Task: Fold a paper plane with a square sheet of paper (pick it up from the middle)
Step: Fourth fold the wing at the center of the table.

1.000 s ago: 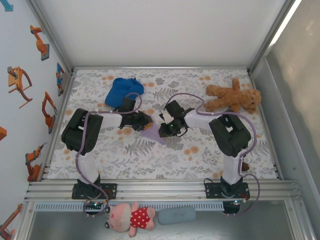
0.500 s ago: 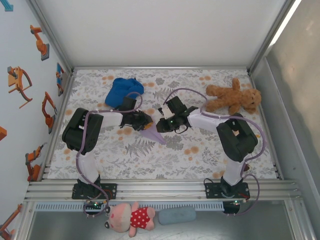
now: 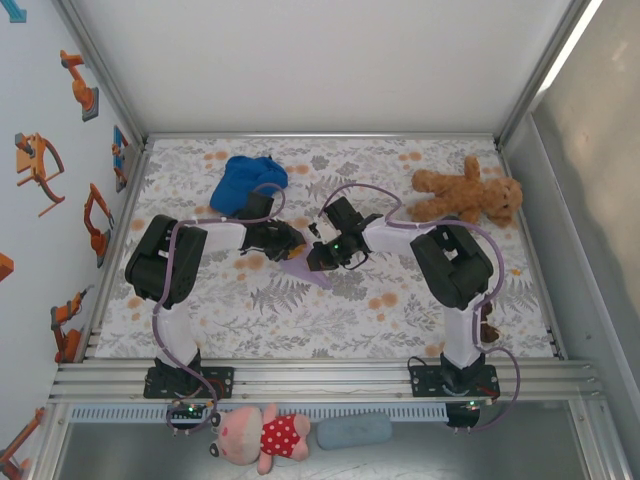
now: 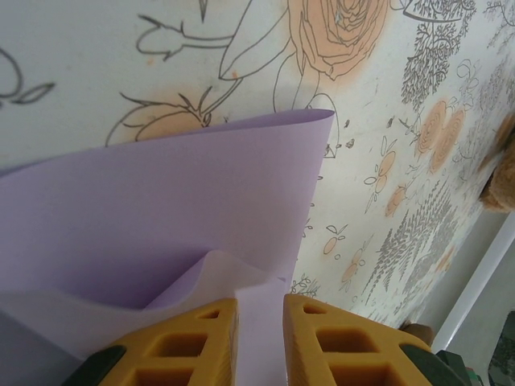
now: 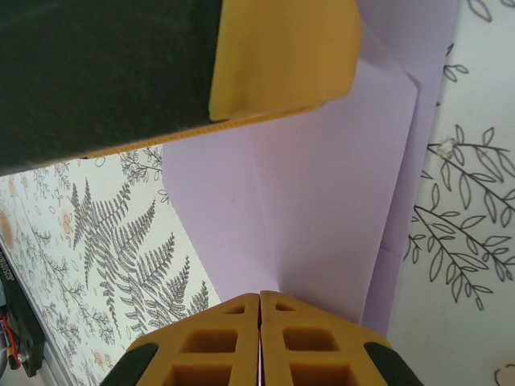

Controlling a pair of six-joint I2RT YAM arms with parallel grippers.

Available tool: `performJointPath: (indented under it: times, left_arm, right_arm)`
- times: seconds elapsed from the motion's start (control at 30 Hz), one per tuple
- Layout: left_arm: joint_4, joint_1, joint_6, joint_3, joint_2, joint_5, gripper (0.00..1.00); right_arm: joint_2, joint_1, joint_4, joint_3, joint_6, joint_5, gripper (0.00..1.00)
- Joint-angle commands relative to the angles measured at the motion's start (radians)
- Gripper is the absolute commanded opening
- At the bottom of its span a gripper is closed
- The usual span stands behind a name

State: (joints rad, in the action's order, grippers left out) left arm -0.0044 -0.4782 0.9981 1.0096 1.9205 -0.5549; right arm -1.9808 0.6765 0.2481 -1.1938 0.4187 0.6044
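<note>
1. Currently, the paper (image 3: 306, 270) lies at centre frame in the top view, on the table (image 3: 400, 310). It is a partly folded lavender shape with one corner pointing to the lower right.
2. In the left wrist view, the paper (image 4: 161, 201) lifts off the table as a curved flap, with a paler layer beneath it. In the right wrist view, the paper (image 5: 322, 185) shows a centre crease and a doubled edge on the right.
3. The left gripper (image 4: 259, 310) is at bottom centre of its view. Its jaws are partly open, and a strip of paper shows in the gap, but the paper is not clearly held.
4. The right gripper (image 5: 259, 299) is at bottom centre of its view. Its jaws are fully closed, tip against tip, and the crease runs straight into the tips. Judged: a pinch on the paper's edge.
5. One finger (image 5: 282, 56) of the left gripper shows at the upper left of the right wrist view, over the paper.
6. Step in hand, as judged: a mid-sequence fold. No slim dart with a ridge has formed yet.
7. The next move calls for one grip to anchor the paper while the other carries the flap to the crease. Slow travel is needed, since thin paper tears or slips.
8. The cap (image 3: 248, 182) at upper left and the bear (image 3: 465, 195) at upper right are well apart from the paper.
</note>
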Motion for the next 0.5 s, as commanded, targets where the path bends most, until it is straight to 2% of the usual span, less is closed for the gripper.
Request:
performJointPath:
  times: [0.0,0.47]
  left_arm:
    - [-0.126,0.002,0.015,-0.007,0.061,0.085,0.23]
    - [-0.243,0.001,0.037,0.015,0.076,0.168,0.22]
  right_arm:
    - [-0.022,0.006,0.018,-0.024,-0.020,-0.022,0.08]
    - [-0.043,0.005,0.074,-0.008,-0.047,-0.075,0.07]
